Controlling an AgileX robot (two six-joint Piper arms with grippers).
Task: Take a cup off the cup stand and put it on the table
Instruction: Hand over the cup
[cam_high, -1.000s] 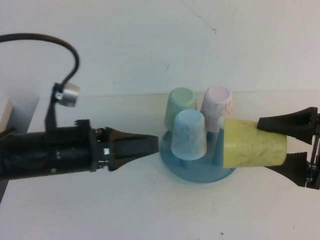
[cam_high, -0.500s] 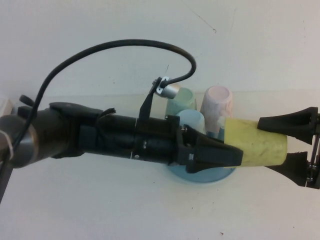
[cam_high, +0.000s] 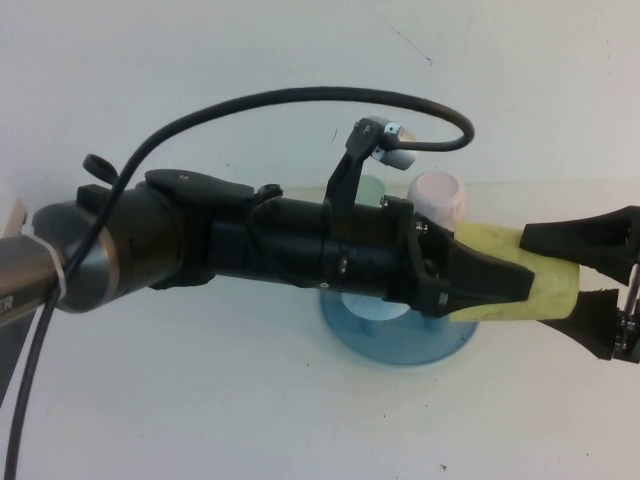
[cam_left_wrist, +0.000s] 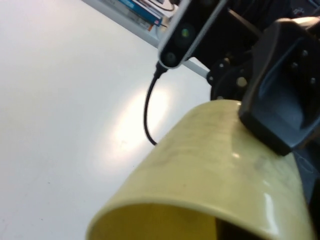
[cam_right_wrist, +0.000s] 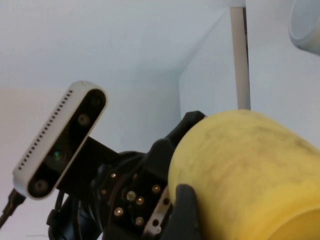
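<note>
The pale yellow cup (cam_high: 550, 285) lies on its side in the air just right of the blue cup stand (cam_high: 400, 345). My right gripper (cam_high: 538, 275) comes in from the right edge and is wide open around it, one finger above and one below. My left arm reaches across the stand from the left, and my left gripper (cam_high: 505, 285) is at the cup's near end, overlapping it. The cup (cam_left_wrist: 200, 165) fills the left wrist view, its open mouth towards that camera. In the right wrist view the cup (cam_right_wrist: 250, 165) sits close, with the left arm behind it.
A pink cup (cam_high: 438, 195) stands upside down on a peg at the back of the stand. My left arm hides the stand's other pegs. White table (cam_high: 250, 400) lies in front of the stand. A black cable (cam_high: 250, 100) arcs over the arm.
My left arm has pushed further right over the stand until its gripper reached the yellow cup. The right gripper still holds the cup in nearly the same place.
</note>
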